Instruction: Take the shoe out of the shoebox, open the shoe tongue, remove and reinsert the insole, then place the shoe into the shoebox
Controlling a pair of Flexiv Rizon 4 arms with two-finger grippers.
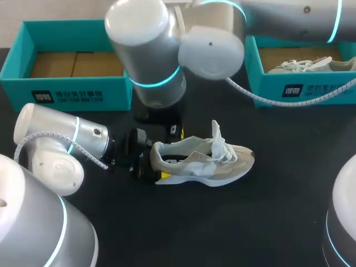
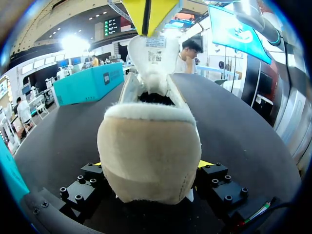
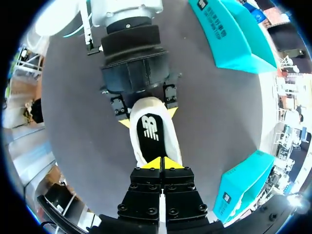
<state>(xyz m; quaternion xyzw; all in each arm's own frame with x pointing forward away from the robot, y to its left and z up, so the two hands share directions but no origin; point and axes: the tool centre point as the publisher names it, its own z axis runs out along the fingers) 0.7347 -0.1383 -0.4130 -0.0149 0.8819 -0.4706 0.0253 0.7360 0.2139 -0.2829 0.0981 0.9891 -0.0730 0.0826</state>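
- One pale shoe [image 1: 206,161] is out on the dark surface [image 1: 267,222]. It stands on its sole in front of the gap between the boxes, heel toward the left arm [image 1: 55,144] and toe pointing the other way.
- It has one white tongue [image 2: 155,48], standing upright. One black insole [image 3: 150,129] lies inside and shows through the opening.
- The left fingers [image 3: 172,111] sit one on each side of the heel and press it from both sides, spread only as wide as the heel.
- The right fingers [image 3: 163,163] hang above the shoe with their yellow tips pinched together on the tongue's top edge.
- Two teal boxes stand along the far edge, well apart. The left box [image 1: 22,89] shows its brown cardboard floor, and the right box [image 1: 261,78] holds a second shoe [image 1: 306,65].
- There are two arms. The right arm [image 1: 167,50] comes in from the far right and reaches past the middle, over the shoe.
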